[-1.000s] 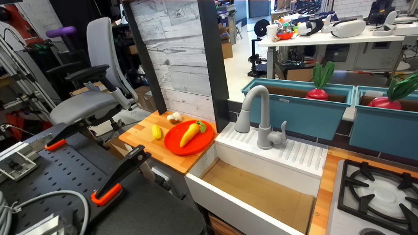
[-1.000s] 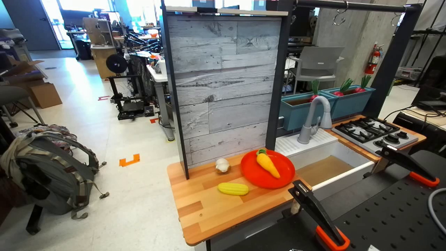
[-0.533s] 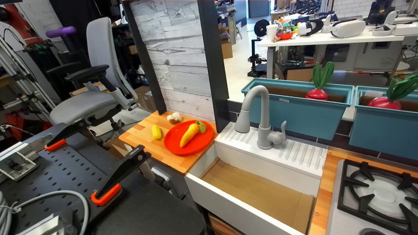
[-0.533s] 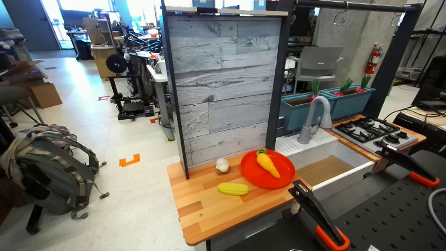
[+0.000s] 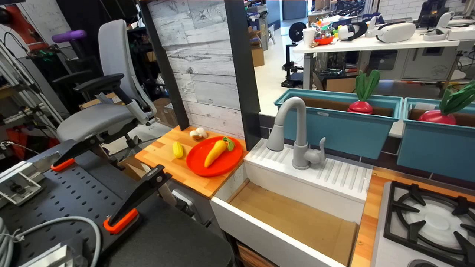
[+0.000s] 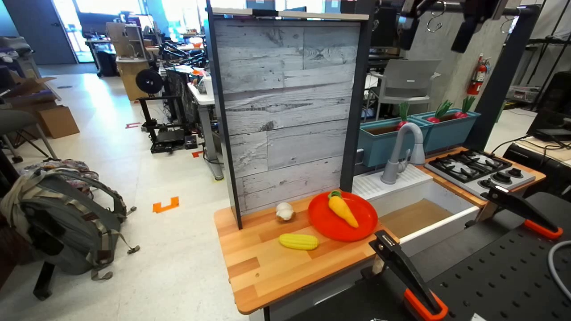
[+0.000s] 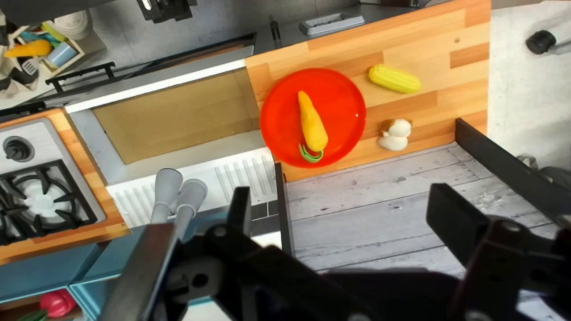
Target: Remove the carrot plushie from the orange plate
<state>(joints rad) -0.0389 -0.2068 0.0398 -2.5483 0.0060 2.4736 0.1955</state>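
Note:
The carrot plushie (image 5: 216, 152) is yellow-orange and tapered with a green leafy top. It lies on the orange plate (image 5: 196, 165), which rests on the wooden counter. Both also show in an exterior view, the carrot plushie (image 6: 342, 210) and the plate (image 6: 322, 223), and in the wrist view, the carrot plushie (image 7: 312, 122) and the plate (image 7: 343, 111). My gripper (image 6: 434, 43) is at the top of that exterior view, high above the counter and away from the plate. In the wrist view my gripper (image 7: 339, 196) is wide open with nothing between its fingers (image 7: 453, 218).
Yellow corn (image 6: 299, 241) and a white garlic-like toy (image 6: 284, 211) lie beside the plate. An upright wooden panel (image 6: 290, 111) stands behind the plate. The sink (image 5: 282, 222), grey faucet (image 5: 300, 133) and stove (image 5: 434, 218) are alongside. Black clamps (image 6: 406, 272) stick up near the counter.
My gripper has come into the top of an exterior view, where it did not show before. The carrot plushie and the plate have not moved.

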